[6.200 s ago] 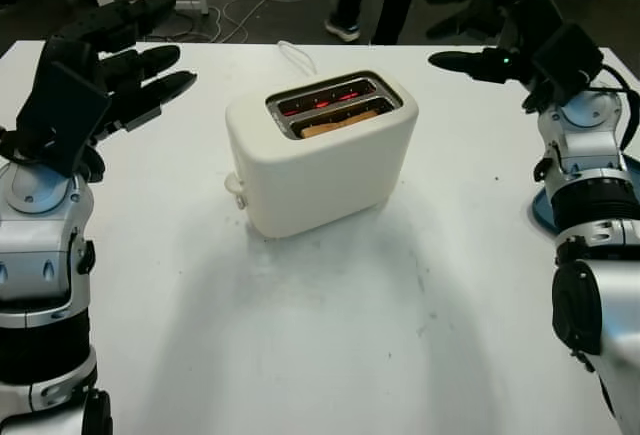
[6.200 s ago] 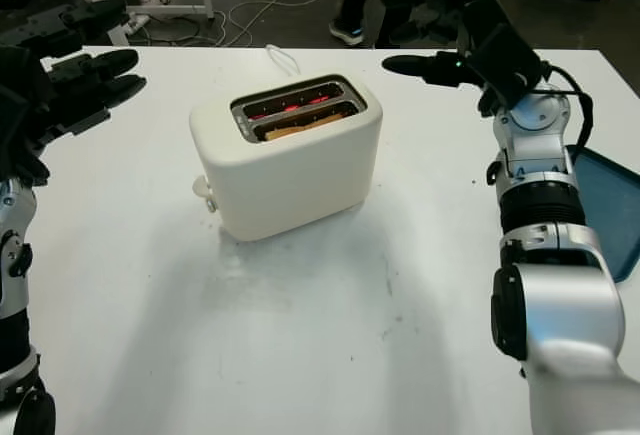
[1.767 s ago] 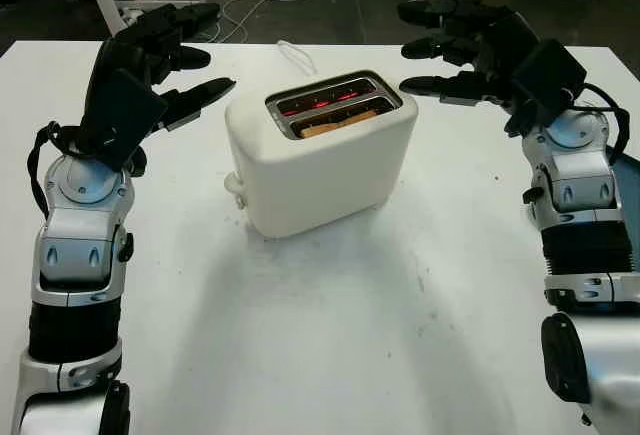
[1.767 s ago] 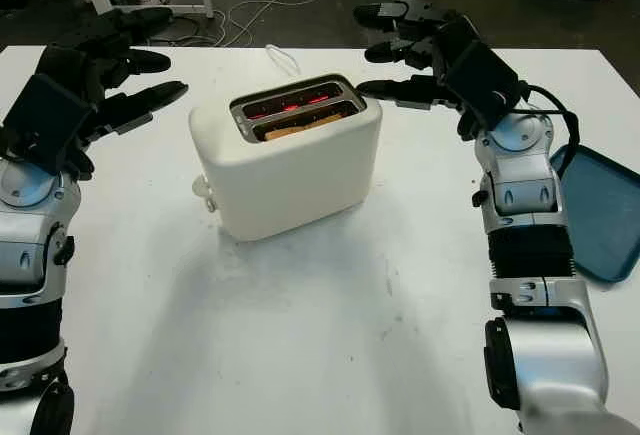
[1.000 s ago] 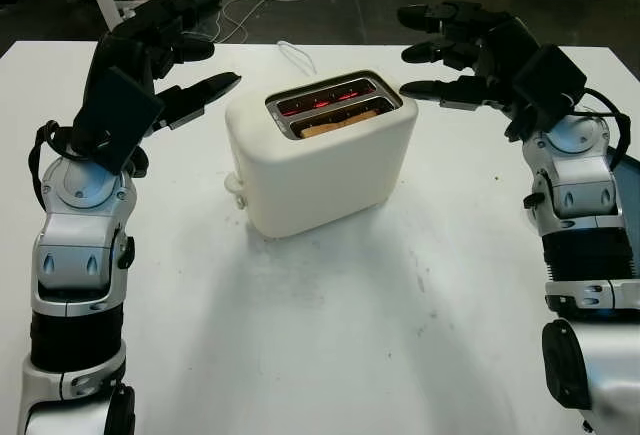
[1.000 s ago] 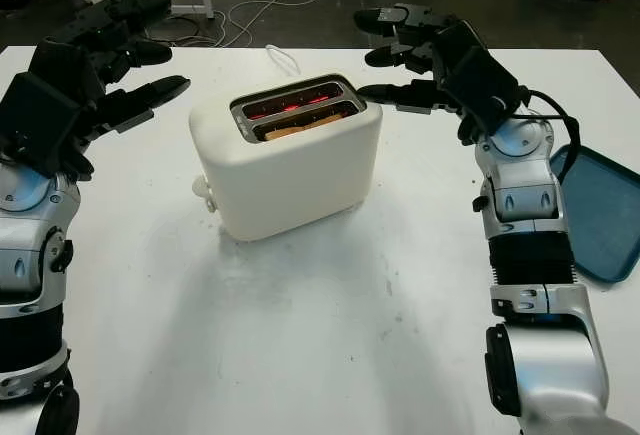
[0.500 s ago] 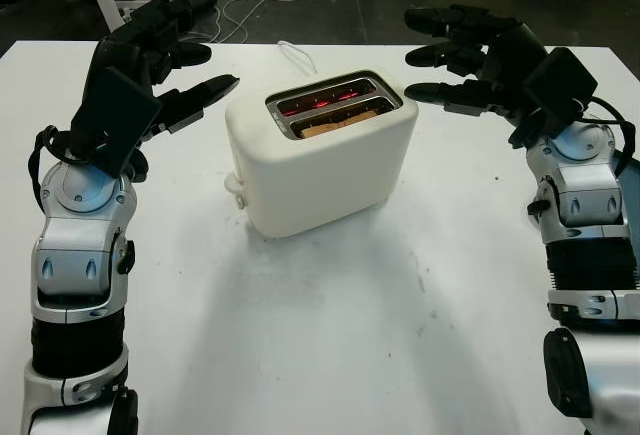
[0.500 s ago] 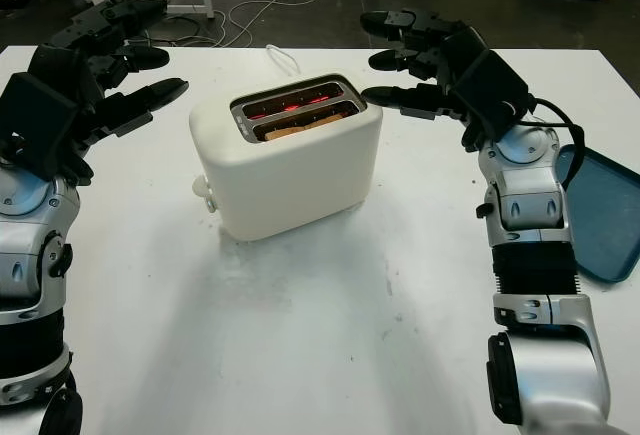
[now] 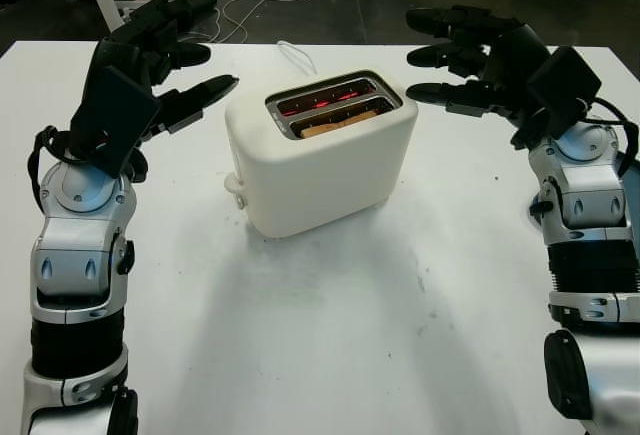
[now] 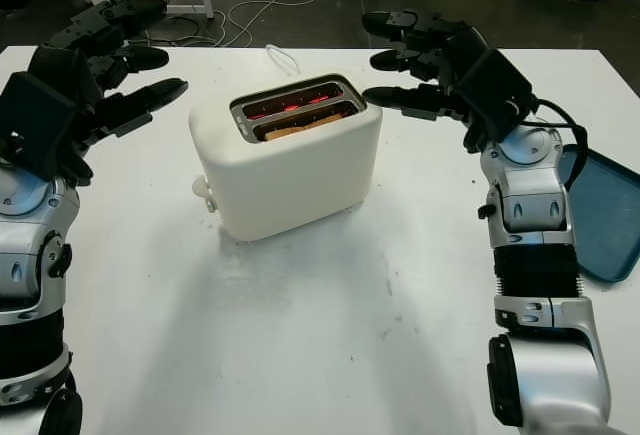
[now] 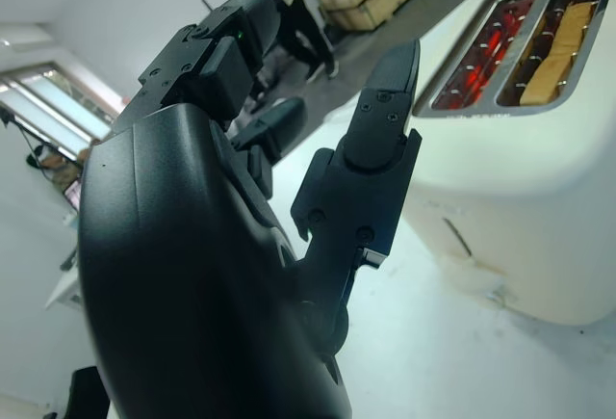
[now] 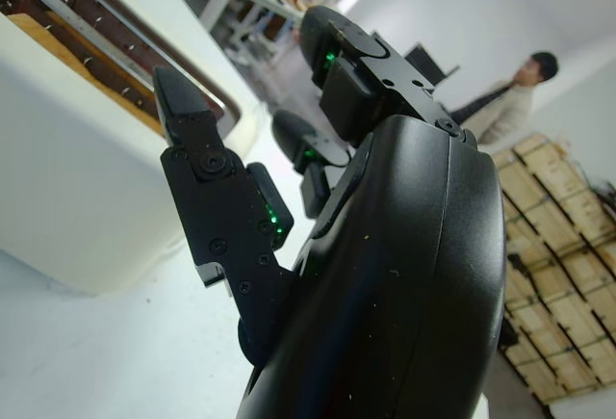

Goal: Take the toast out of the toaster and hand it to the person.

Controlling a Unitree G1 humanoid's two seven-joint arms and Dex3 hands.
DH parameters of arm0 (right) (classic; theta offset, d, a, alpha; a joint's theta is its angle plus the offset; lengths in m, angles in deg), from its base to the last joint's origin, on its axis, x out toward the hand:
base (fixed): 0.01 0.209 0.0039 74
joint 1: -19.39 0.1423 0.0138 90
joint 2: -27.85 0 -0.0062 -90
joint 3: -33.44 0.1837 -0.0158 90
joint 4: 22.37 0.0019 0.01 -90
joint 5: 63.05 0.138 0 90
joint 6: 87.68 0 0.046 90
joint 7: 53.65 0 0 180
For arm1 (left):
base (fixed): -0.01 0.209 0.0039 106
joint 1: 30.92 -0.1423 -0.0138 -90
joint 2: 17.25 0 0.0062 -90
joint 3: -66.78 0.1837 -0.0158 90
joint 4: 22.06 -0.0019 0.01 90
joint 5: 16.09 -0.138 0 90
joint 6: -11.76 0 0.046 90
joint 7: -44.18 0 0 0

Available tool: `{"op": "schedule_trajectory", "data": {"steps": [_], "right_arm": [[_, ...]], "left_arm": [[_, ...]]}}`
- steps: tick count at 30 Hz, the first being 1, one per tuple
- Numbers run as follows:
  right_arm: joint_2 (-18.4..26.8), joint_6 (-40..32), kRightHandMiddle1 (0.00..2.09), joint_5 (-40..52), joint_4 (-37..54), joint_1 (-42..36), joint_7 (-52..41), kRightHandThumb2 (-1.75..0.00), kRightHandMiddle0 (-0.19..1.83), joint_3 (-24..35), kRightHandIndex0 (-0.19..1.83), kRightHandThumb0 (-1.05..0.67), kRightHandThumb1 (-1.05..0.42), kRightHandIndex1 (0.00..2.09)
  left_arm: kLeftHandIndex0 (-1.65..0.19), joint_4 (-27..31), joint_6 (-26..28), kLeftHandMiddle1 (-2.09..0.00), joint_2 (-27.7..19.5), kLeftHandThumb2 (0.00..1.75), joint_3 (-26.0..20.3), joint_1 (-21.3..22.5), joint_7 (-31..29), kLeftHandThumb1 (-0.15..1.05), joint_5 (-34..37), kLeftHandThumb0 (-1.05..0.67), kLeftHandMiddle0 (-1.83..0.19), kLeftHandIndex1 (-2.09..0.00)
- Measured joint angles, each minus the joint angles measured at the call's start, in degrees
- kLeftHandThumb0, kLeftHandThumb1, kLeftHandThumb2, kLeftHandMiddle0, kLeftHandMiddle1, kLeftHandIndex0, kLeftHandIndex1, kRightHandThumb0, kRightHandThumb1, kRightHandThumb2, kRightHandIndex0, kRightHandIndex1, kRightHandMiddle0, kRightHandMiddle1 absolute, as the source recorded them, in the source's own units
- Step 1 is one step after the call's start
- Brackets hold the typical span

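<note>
Both hands, left hand [image 9: 165, 60] and right hand [image 9: 475, 55], flank the toaster [image 9: 320, 150] empty, unclenched (approach step); you next pinch the toast [image 9: 338, 122].

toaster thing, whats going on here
A humanoid robot is set to pull toast from a white toaster in the middle of the table. The toast sits down in the near slot, and the far slot glows red. The left hand and right hand hover open on either side of the toaster, touching nothing. A blue tray lies by the right arm.
</note>
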Motion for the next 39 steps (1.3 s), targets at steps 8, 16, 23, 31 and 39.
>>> {"op": "schedule_trajectory", "data": {"steps": [8,16,23,31,39], "right_arm": [[0.0,-1.3,0.03,0.0,0.4,0.0,0.0,0.00,0.61,0.0,0.38,-0.19,-0.75,0.63],[0.0,-1.3,0.03,-0.5,0.4,0.0,0.3,0.00,0.62,-0.5,0.40,-0.16,-0.75,0.63],[0.0,-1.2,0.03,-0.5,0.4,0.0,0.3,0.00,0.62,-0.5,0.40,-0.16,-0.76,0.63],[0.0,-0.8,0.03,-0.6,0.1,0.0,0.2,0.00,0.63,-0.5,0.42,-0.18,-0.75,0.64],[0.0,-0.8,0.02,-0.7,0.1,0.0,0.5,0.00,0.62,-0.5,0.40,-0.16,-0.75,0.62]], "left_arm": [[-0.40,0.1,0.3,-0.96,0.0,0.00,0.0,-0.1,0.0,0.84,0.0,-0.34,-0.17,-0.34],[-0.39,0.2,0.4,-0.96,0.0,0.00,0.0,-0.1,0.0,0.84,0.0,-0.34,-0.18,-0.35],[-0.39,0.2,0.4,-0.95,0.0,0.00,-0.1,-0.2,0.0,0.84,0.0,-0.33,-0.18,-0.36],[-0.38,0.2,0.4,-0.95,0.0,0.00,-0.1,-0.2,0.0,0.84,0.0,-0.33,-0.17,-0.37],[-0.37,0.2,0.4,-0.96,0.0,0.00,-0.1,-0.2,0.0,0.84,0.0,-0.33,-0.17,-0.38]]}}
